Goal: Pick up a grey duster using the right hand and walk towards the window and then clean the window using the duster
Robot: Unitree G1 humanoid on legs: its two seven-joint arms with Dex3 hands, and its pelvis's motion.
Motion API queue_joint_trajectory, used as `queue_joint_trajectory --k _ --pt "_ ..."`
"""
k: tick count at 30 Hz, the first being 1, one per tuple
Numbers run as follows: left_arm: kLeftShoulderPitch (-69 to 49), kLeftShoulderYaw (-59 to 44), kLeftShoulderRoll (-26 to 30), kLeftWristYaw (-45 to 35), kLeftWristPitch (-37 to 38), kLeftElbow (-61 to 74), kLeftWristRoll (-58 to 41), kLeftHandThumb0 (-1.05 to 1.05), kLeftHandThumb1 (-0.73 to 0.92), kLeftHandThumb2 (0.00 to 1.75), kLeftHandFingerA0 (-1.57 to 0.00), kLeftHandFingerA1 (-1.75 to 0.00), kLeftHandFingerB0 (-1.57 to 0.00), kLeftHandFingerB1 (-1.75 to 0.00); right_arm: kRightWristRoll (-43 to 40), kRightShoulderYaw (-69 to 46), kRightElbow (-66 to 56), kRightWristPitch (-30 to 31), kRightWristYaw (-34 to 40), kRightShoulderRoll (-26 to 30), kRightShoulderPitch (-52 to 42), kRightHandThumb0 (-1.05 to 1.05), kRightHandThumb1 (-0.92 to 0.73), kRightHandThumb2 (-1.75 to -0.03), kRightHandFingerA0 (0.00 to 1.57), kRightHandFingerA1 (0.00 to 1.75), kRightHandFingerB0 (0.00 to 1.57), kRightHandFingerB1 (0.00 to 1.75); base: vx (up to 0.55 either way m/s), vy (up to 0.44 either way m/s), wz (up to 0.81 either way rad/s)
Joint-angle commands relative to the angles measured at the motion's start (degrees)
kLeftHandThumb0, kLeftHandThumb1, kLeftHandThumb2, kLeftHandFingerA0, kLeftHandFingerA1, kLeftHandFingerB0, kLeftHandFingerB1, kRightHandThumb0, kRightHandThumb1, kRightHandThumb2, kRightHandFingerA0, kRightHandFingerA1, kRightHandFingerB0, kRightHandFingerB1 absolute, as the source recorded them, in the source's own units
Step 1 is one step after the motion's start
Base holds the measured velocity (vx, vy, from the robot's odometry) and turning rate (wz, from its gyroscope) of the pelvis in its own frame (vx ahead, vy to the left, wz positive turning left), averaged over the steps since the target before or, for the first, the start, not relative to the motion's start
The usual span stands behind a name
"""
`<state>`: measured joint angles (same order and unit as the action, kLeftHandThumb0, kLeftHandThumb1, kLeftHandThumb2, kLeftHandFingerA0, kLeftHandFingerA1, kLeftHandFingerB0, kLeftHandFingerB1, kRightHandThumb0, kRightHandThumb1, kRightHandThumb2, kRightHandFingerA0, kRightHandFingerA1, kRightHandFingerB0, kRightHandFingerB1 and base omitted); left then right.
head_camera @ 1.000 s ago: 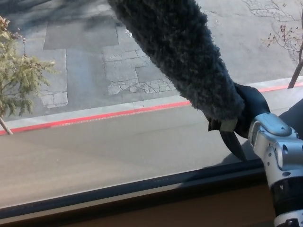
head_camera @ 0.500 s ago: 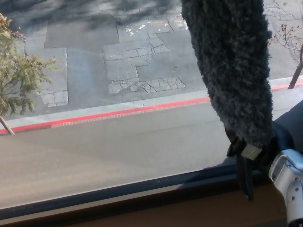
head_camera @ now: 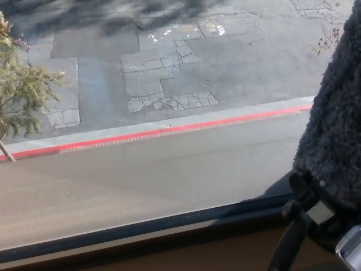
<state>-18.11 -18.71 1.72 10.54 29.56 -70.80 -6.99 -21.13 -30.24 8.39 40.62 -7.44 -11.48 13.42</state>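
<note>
The grey duster (head_camera: 335, 141) is at the far right edge of the head view, standing up tall in front of the window (head_camera: 169, 113). Its fluffy head covers the right side of the glass & runs off the top of the pic. The right hand (head_camera: 318, 223) is low in the right corner, silver & mostly cut off by the edge of the pic. It seems wrapped on the duster's bottom end, but I can't tell how the fingers sit. The duster's black handle sticks down by it. Left hand: not seen.

Step now, I think: wiping the glass. To do it well, keep the fluff pressed softly on the glass, not just near it. Sweep slow, side to side, w/ each pass lapping the last. Most of the glass to the left looks undone, so go that way next. Don't bump the dark window frame (head_camera: 141, 228) at the bottom. Hold tight so the duster doesn't slip.
</note>
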Motion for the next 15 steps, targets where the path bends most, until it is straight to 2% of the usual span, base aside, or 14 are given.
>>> queue_joint_trajectory --k 1,4,5,6,12,13,14,15 --pt "-1.2 0.1 -0.1 0.2 2.4 0.9 0.2 -0.07 0.64 0.91 -0.98 -1.21 -0.88 -1.05 -5.1 -1.5 -1.4 2.3 3.2 -0.4 -0.6 -0.32 -0.82 -0.89 1.07 1.75 0.71 1.64 0.0 0.0 0.0" --pt "-1.2 -0.4 -0.1 0.0 2.0 0.7 -0.3 -0.06 0.63 0.93 -1.02 -1.2 -0.9 -1.04 -6.1 -1.6 -1.0 2.0 3.8 -0.1 0.5 -0.32 -0.78 -0.84 1.03 1.75 0.77 1.59 0.0 0.0 0.0" --pt "-1.3 0.0 0.0 0.6 2.0 0.6 0.3 -0.07 0.64 0.91 -0.99 -1.18 -0.9 -1.01 -6.3 -1.3 -1.1 2.0 3.4 0.3 0.6 -0.35 -0.83 -0.72 1.06 1.75 0.72 1.66 0.0 0.0 0.0" --pt "-1.3 -0.1 0.1 0.4 2.1 0.5 0.2 -0.05 0.6 0.97 -1.01 -1.19 -0.91 -1.02 -6.1 -0.9 -1.0 1.8 3.5 0.6 0.9 -0.33 -0.84 -0.76 1.07 1.75 0.73 1.69 0.0 0.0 0.0" --pt "-1.1 -0.1 0.5 0.0 2.0 0.0 0.2 -0.07 0.62 0.92 -1.0 -1.18 -0.9 -1.01 -3.7 3.7 -0.5 -0.8 2.7 3.0 2.3 -0.28 -0.79 -0.85 1.08 1.75 0.71 1.73 0.0 0.0 0.0" --pt "-1.1 -0.3 0.5 0.0 2.2 0.0 0.0 -0.07 0.62 0.93 -1.01 -1.19 -0.91 -1.01 -1.1 6.7 -1.2 -2.0 3.5 3.2 2.7 -0.26 -0.69 -1.0 1.04 1.75 0.78 1.57 0.0 0.0 0.0" --pt "-1.0 -0.3 0.5 0.0 2.2 0.1 0.1 -0.07 0.62 0.93 -1.01 -1.19 -0.91 -1.01 -1.2 7.2 -1.2 -2.3 3.8 3.5 2.7 -0.26 -0.69 -1.0 1.04 1.75 0.78 1.57 0.0 0.0 0.0" --pt "-1.0 -0.3 0.5 0.0 2.3 0.2 0.1 -0.06 0.59 0.98 -1.03 -1.19 -0.91 -1.01 -0.8 8.5 -1.4 -2.5 3.8 3.9 2.7 -0.25 -0.7 -0.97 1.05 1.75 0.67 1.65 0.0 0.0 0.0"
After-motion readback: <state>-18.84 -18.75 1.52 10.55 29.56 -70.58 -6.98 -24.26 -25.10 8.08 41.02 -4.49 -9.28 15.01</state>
